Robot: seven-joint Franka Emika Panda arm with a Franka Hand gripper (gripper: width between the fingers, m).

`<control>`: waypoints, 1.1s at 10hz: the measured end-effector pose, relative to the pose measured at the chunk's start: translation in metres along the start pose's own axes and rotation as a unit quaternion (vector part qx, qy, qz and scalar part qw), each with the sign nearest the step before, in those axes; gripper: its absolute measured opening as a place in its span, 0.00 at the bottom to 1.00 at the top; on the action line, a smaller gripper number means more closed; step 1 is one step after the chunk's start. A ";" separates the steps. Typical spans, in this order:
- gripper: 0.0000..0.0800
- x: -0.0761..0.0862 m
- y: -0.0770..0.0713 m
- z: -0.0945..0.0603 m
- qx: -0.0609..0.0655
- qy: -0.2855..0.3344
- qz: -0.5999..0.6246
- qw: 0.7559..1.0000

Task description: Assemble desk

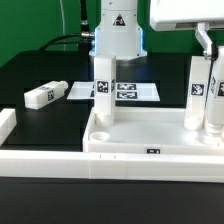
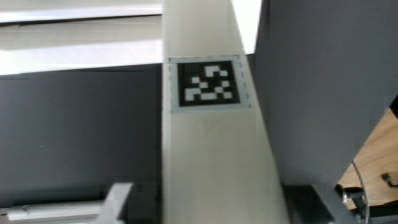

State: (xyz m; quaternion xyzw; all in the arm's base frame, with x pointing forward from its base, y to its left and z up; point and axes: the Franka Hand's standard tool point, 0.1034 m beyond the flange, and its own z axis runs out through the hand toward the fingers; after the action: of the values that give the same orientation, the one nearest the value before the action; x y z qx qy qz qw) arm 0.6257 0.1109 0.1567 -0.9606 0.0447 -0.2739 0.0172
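The white tray-like tabletop point(image 1: 120, 150) lies at the front, open side up. One tagged white leg point(image 1: 103, 90) stands upright in its back corner on the exterior view's left. One more leg stands free at the exterior view's right end. Another is held tilted in the air by my gripper point(image 1: 208, 52), which is shut on its top. In the wrist view this held leg point(image 2: 210, 120) fills the middle with its tag showing, running between my gripper's point(image 2: 196, 208) fingers point(image 2: 118, 200). A fourth leg point(image 1: 45, 95) lies loose on the black table at the left.
The marker board point(image 1: 128, 91) lies flat behind the tabletop, by the robot base point(image 1: 118, 40). Long white border bars run along the left point(image 1: 6, 128) and the front point(image 1: 45, 162) of the work area.
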 end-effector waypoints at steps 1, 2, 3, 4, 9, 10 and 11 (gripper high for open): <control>0.37 0.000 0.000 0.000 0.000 0.000 0.000 1.000; 0.37 -0.001 0.000 0.000 0.000 0.000 -0.002 1.000; 0.37 -0.004 0.002 0.000 -0.001 -0.002 -0.007 1.000; 0.37 -0.006 0.003 0.000 -0.002 -0.003 -0.011 1.000; 0.37 -0.011 0.001 0.002 -0.002 -0.006 -0.013 1.000; 0.37 -0.016 0.004 0.003 -0.004 -0.007 -0.014 1.000; 0.37 -0.021 0.007 0.002 -0.005 -0.006 -0.016 1.000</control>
State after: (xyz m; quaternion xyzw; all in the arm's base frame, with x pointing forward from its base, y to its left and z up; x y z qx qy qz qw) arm 0.6089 0.1058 0.1436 -0.9630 0.0306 -0.2677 0.0081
